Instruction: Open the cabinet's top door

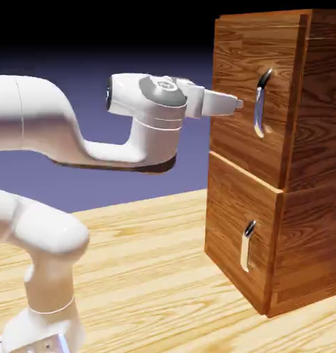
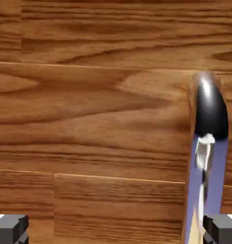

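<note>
Top door (image 1: 241,103) sits shut, high on the cabinet (image 1: 315,172), its long silver handle (image 1: 261,102) untouched. The gripper (image 1: 234,105) hovers level just short of it, jaws spread, handle off-centre toward one finger, so probably lining up a grasp.

You get even, bright light on the cabinet (image 1: 250,103) front; its side toward 3 o'clock sits in shade. The handle (image 2: 208,109) shows soft glare, slightly blurred. The backdrop darkens toward 12 o'clock.

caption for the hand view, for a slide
Open jaws face the top door, its silver handle off-centre by one fingertip.
</note>
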